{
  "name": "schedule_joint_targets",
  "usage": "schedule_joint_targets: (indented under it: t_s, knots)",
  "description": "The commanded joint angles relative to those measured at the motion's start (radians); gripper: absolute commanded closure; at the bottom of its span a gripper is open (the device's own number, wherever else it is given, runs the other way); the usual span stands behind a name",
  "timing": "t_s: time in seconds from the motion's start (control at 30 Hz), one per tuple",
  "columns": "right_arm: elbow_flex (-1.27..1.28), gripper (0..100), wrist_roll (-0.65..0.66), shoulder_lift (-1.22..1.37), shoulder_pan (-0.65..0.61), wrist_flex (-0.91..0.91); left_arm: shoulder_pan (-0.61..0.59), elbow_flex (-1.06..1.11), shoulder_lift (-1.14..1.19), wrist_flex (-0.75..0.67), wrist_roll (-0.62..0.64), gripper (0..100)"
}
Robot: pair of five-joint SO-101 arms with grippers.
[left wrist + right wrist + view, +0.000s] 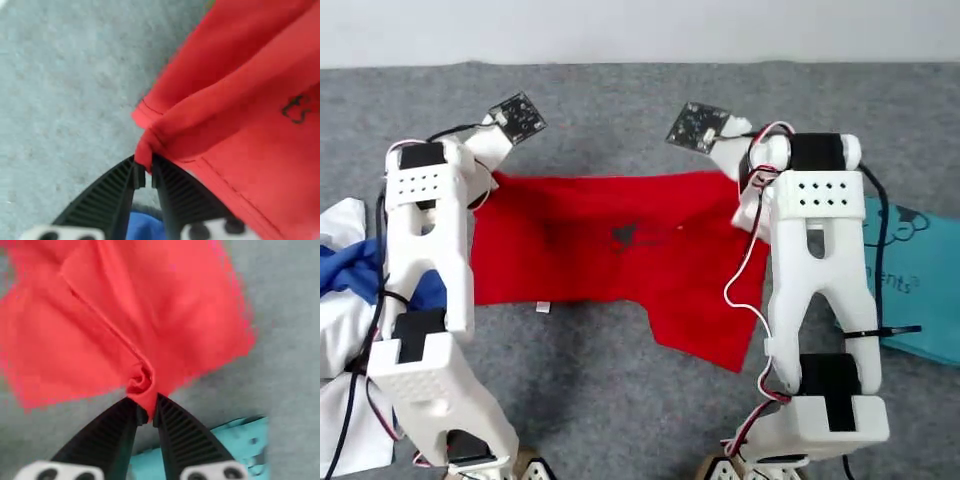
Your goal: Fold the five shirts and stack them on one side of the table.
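Your red shirt (pixel 610 250) lies spread on the grey table (pixel 620 400) between your left arm (pixel 425 250) and right arm (pixel 820 260), a teal shirt (pixel 915 300) beside the right one.

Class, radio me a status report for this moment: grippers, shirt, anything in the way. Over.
Left gripper shut on red shirt corner. Right gripper shut on same shirt. Teal shirt, white-and-blue pile off to either side.

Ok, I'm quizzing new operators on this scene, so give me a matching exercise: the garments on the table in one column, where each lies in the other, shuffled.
Things:
1 red shirt
2 teal shirt
3 blue and white clothes

Places:
A heaped beside the left arm
B flat beside the right arm
C spread between the two arms

Pairs: 1-C, 2-B, 3-A.
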Motion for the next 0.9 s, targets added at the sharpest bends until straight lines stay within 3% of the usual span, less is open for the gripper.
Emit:
schedule_joint_targets:
  t_s: [0.0,0.1,0.33,0.57,0.77,0.87]
  knots:
    - [-0.055,99.0,-0.012,-0.058,0.005,0.107,-0.014,-0.007,-0.014,0.061,-0.04,99]
    - [-0.052,99.0,-0.011,-0.058,0.013,0.148,-0.012,-0.002,-0.014,0.129,-0.092,99]
    - [0.12,99.0,-0.003,-0.067,0.012,0.125,-0.015,0.084,-0.018,0.141,-0.155,99]
    - [0.126,98.3,0.051,-0.071,0.036,0.13,-0.038,0.116,-0.025,0.201,-0.222,98]
    - [0.13,79.1,0.06,-0.17,0.071,0.163,-0.092,0.056,-0.026,0.334,-0.219,91]
    - [0.13,77.5,0.054,-0.202,0.074,0.163,-0.112,0.001,-0.026,0.394,-0.218,90]
